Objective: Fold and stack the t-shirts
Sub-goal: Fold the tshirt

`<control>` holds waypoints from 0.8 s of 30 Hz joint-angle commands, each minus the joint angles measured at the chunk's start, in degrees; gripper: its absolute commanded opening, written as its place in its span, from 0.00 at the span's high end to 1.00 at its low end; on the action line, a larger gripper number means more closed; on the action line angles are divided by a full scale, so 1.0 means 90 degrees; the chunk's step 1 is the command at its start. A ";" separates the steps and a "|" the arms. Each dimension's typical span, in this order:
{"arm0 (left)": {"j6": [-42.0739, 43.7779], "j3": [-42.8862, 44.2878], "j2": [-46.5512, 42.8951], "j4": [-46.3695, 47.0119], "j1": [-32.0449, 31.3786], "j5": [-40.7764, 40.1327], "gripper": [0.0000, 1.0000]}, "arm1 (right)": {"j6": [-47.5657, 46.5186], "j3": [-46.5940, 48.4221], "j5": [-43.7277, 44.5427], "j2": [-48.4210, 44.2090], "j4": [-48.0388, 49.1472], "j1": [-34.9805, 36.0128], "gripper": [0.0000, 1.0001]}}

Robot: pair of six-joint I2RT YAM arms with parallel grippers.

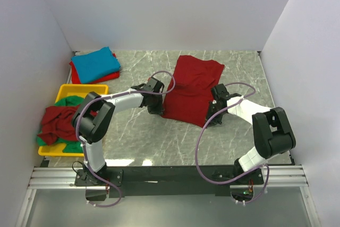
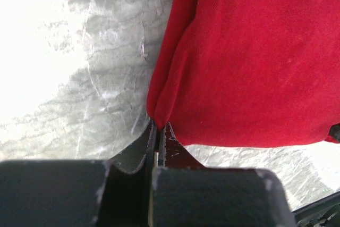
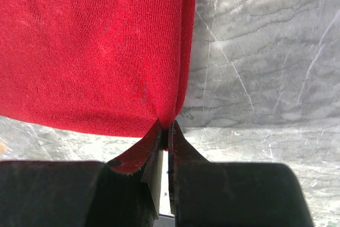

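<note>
Soft knit dark red t-shirt point(image 1: 191, 86), seemingly doubled, lies on veined marble-look table point(image 1: 139, 134).

Your top view is softly, evenly lit, with faint shadows. On your left wrist view, glare bleaches the surface point(image 2: 37, 41) at ten o'clock. The left pincer point(image 2: 158, 128) and right pincer point(image 3: 166, 130) blur at six o'clock, and the dark red t-shirt point(image 3: 95, 46) is sharp.

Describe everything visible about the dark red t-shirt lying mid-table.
The dark red t-shirt is soft knit cotton by its look, lying flat on the marble-patterned table as a long, slightly slanted panel, its side edges apparently folded. The left tool and right tool each pinch one near corner shut.
</note>
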 commanded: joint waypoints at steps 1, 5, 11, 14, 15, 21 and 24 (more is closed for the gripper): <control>0.0040 -0.0036 -0.0438 -0.0243 -0.0061 -0.0077 0.99 | -0.0200 0.0129 0.0257 -0.0251 -0.0446 0.0050 1.00; 0.0002 -0.0016 -0.1062 -0.0438 -0.0061 -0.0096 0.99 | -0.0210 0.0197 0.0452 -0.0778 -0.0875 0.0060 1.00; -0.0174 -0.0240 -0.1901 -0.0604 -0.0071 0.0128 0.99 | -0.0152 0.0198 0.0569 -0.1705 -0.1431 0.0060 1.00; -0.0194 -0.0513 -0.2331 -0.0780 -0.0090 0.0216 0.99 | -0.0161 0.0129 0.0589 -0.2096 -0.1715 0.0079 1.00; -0.0184 -0.0591 -0.2440 -0.0848 -0.0100 0.0226 0.99 | -0.0152 0.0052 0.0589 -0.2300 -0.1774 0.0089 1.00; -0.0194 -0.1431 -0.3406 -0.1336 -0.0237 0.0665 0.99 | 0.0063 -0.0339 0.0686 -0.3121 -0.2409 0.0439 1.00; -0.0301 -0.1705 -0.3924 -0.1707 -0.0500 0.0782 0.99 | 0.0365 -0.0466 0.0696 -0.3774 -0.2789 0.0810 1.00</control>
